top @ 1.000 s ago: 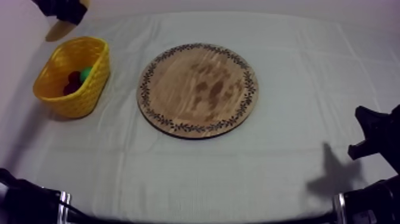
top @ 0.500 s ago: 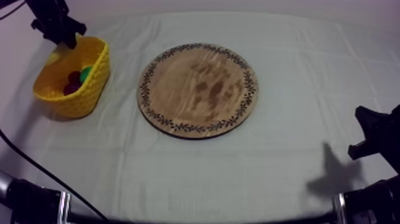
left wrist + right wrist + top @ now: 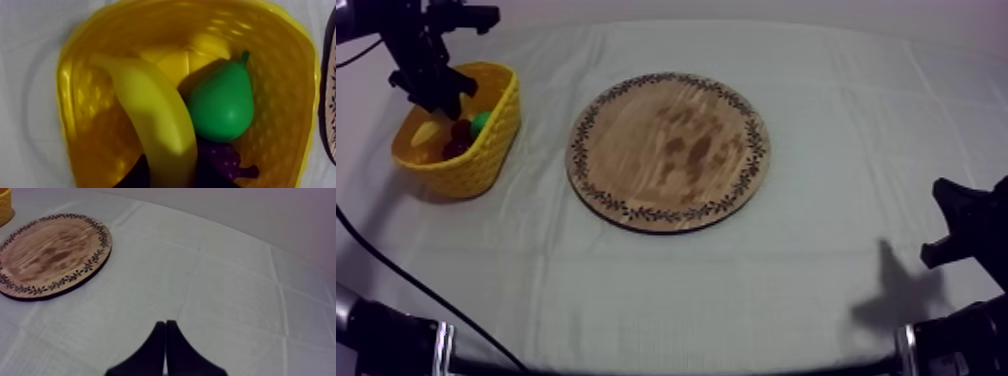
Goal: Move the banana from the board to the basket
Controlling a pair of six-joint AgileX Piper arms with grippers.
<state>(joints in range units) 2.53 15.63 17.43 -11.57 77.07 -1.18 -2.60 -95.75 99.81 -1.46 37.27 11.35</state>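
The banana (image 3: 150, 115) is pale yellow and slants down into the yellow basket (image 3: 67, 105), which stands at the table's far left (image 3: 486, 150). My left gripper (image 3: 436, 92) hangs over the basket's back rim, shut on the banana's (image 3: 428, 131) upper end. Beside the banana in the basket lie a green pear (image 3: 222, 100) and purple grapes (image 3: 227, 162). The round wooden board (image 3: 669, 150) in the middle of the table carries nothing. My right gripper (image 3: 165, 324) rests low at the right side (image 3: 958, 225), its fingers together as a narrow wedge.
The board's dark patterned rim (image 3: 330, 100) lies just right of the basket. Bare cloth (image 3: 225, 288) stretches between the board (image 3: 50, 253) and my right gripper. The table's back edge runs close behind the basket.
My left gripper has come down from beyond the table's back left corner, carrying the banana over the rim and into the basket. The right arm has stayed still.
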